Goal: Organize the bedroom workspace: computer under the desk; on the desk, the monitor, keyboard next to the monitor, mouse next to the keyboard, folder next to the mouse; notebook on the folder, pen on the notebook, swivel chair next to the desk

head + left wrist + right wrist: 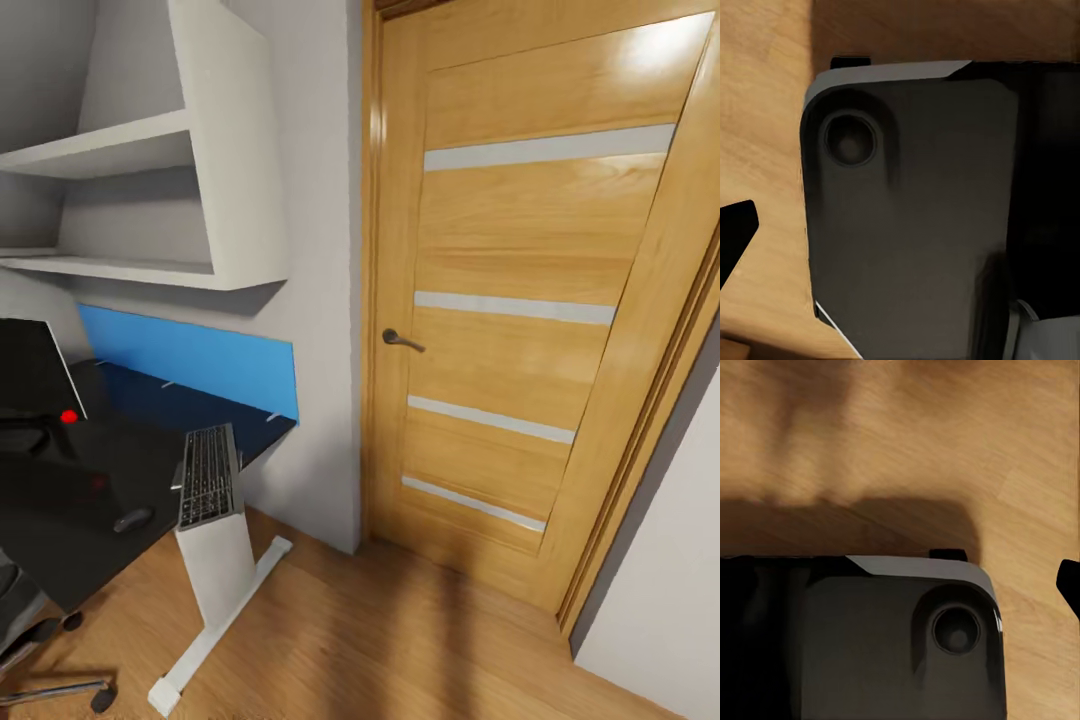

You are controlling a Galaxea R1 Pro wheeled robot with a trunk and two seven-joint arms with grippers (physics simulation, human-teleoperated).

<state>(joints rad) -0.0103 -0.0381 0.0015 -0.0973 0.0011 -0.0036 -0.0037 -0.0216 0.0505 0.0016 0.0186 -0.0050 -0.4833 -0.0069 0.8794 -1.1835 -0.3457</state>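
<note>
- No writing I can read anywhere.
- Glossy black desk (60, 510) carries the slim silver keyboard (207, 475) at its edge, oval mouse (132, 519) just beside, monitor (35, 370) behind.
- Wooden door (520, 300), smooth grain.
- My grippers: can't tell their state.

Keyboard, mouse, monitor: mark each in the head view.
keyboard (208, 474), head view, middle of the black key field.
mouse (132, 519), head view, centre of its dark oval top.
monitor (30, 370), head view, black screen face above the red dot.

Head toward door (520, 300); wrists floorward (900, 435).
</note>
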